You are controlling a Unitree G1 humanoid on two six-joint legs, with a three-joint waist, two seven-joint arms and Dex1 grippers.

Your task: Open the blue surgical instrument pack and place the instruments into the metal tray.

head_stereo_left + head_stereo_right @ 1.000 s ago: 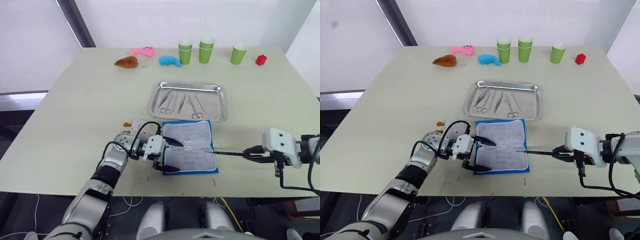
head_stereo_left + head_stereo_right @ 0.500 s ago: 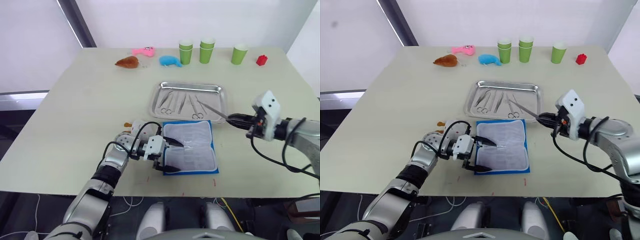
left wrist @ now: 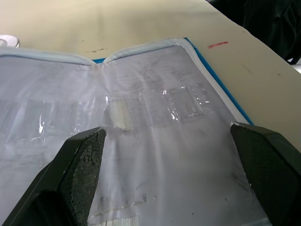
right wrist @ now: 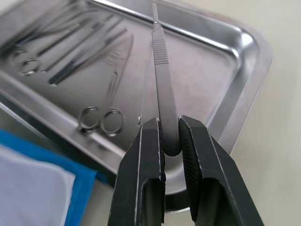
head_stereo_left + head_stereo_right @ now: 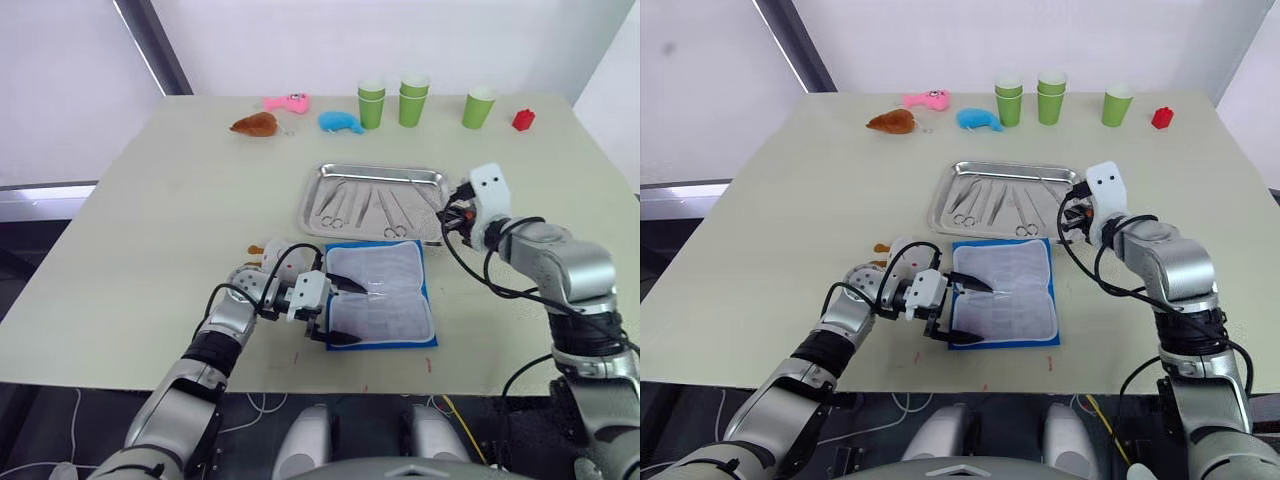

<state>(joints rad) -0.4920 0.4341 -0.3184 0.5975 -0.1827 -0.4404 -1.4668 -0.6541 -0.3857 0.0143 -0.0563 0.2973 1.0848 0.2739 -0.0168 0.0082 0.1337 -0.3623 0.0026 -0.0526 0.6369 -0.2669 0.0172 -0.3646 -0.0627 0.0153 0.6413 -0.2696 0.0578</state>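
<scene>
The blue surgical instrument pack [image 5: 380, 296] lies open and flat near the table's front edge, its pale lining [image 3: 155, 141] facing up with no tools showing on it. My left gripper [image 5: 343, 312] stands open at the pack's left edge, one finger on each half. The metal tray [image 5: 432, 180] sits just behind the pack and holds several instruments [image 5: 362, 205], some with ring handles [image 4: 101, 120]. At the tray's right end, my right gripper [image 4: 170, 123] is shut on a slim steel instrument [image 4: 162, 70] that points out over the tray floor.
Along the far edge stand two green cup stacks [image 5: 413, 100], a single green cup, a red block [image 5: 521, 120], a blue whale toy [image 5: 338, 122], a pink toy [image 5: 286, 102] and a brown toy [image 5: 253, 124]. A small orange and white object [image 5: 258, 250] lies by my left wrist.
My right gripper has carried the slim instrument from the table right of the pack up to the tray's right end. The left arm and the pack have stayed put.
</scene>
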